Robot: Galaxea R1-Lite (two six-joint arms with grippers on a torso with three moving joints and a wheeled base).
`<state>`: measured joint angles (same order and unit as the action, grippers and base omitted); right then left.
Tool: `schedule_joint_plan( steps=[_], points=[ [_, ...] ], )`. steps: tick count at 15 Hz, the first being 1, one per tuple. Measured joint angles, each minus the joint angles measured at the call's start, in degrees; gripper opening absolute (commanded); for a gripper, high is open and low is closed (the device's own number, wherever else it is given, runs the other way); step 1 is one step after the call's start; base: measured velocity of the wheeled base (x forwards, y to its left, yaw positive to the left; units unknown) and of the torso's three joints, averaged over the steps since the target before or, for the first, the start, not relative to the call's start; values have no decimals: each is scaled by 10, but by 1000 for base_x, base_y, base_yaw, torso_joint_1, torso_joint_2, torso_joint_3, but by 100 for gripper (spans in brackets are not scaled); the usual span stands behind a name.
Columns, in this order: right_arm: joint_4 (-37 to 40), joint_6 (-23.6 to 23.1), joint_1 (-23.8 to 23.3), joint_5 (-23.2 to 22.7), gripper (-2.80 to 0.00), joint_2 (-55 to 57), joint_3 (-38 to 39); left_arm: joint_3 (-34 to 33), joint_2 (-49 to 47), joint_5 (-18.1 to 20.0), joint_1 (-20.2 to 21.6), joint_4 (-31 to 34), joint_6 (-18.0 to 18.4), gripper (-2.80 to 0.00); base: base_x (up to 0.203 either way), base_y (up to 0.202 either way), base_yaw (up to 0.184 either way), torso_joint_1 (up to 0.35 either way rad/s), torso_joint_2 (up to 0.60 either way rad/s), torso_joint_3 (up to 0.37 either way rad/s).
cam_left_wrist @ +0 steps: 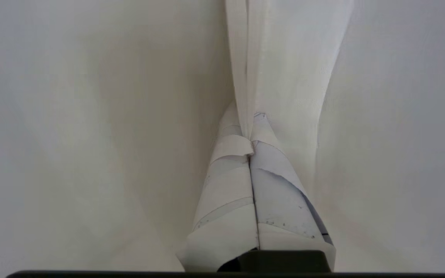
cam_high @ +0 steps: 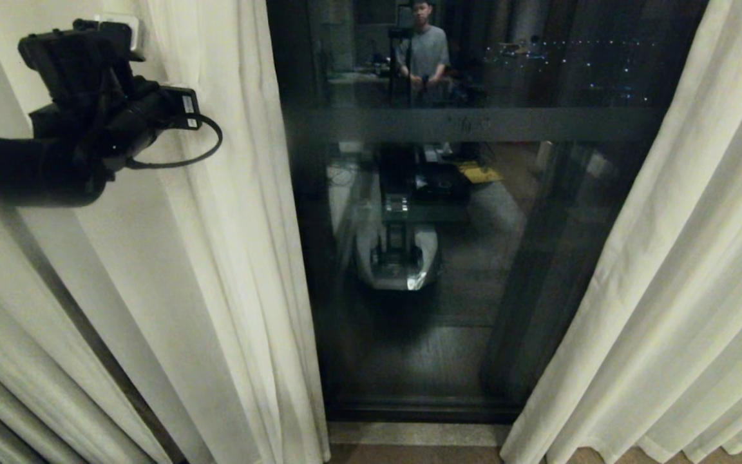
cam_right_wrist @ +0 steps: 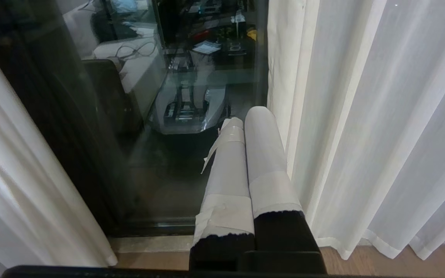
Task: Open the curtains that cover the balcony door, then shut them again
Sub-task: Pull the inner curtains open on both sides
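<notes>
The two cream curtains hang parted, the left curtain [cam_high: 216, 270] and the right curtain [cam_high: 667, 290] on either side of the dark glass balcony door [cam_high: 474, 361]. My left arm [cam_high: 87, 122] reaches in high at the left, against the left panel. In the left wrist view the left gripper [cam_left_wrist: 247, 129], its fingers wrapped in white tape, is shut on a vertical fold of the curtain [cam_left_wrist: 245, 69]. My right gripper [cam_right_wrist: 247, 116] is shut with nothing in it and points forward. It hangs just beside the inner edge of the right curtain [cam_right_wrist: 361, 116], in front of the door glass [cam_right_wrist: 129, 154].
A pale stone threshold [cam_high: 416, 433] runs under the door, with wood floor [cam_right_wrist: 365, 262] before it. The glass reflects my own base [cam_high: 397, 258] and a standing person [cam_high: 424, 51]. A frosted band [cam_high: 474, 124] crosses the pane.
</notes>
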<state>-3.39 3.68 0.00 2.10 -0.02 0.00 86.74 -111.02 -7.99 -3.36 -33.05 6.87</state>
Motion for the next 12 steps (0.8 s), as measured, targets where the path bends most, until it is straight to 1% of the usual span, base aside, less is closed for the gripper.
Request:
schedule_joint_plan(
  steps=[4,7,10,12],
  points=[
    [0,0,0,0,-280,0,0,2,0,6,1,-5,-13,-280,0,0,0,0,0,0],
    [0,0,0,0,-280,0,0,3,-1,5,0,-38,-30,-280,0,0,0,0,0,0],
    [0,0,0,0,-280,0,0,6,-2,6,17,-45,-51,-280,0,0,0,0,0,0],
    [0,0,0,0,-280,0,0,6,-3,8,33,-45,-54,-280,0,0,0,0,0,0]
  ],
)
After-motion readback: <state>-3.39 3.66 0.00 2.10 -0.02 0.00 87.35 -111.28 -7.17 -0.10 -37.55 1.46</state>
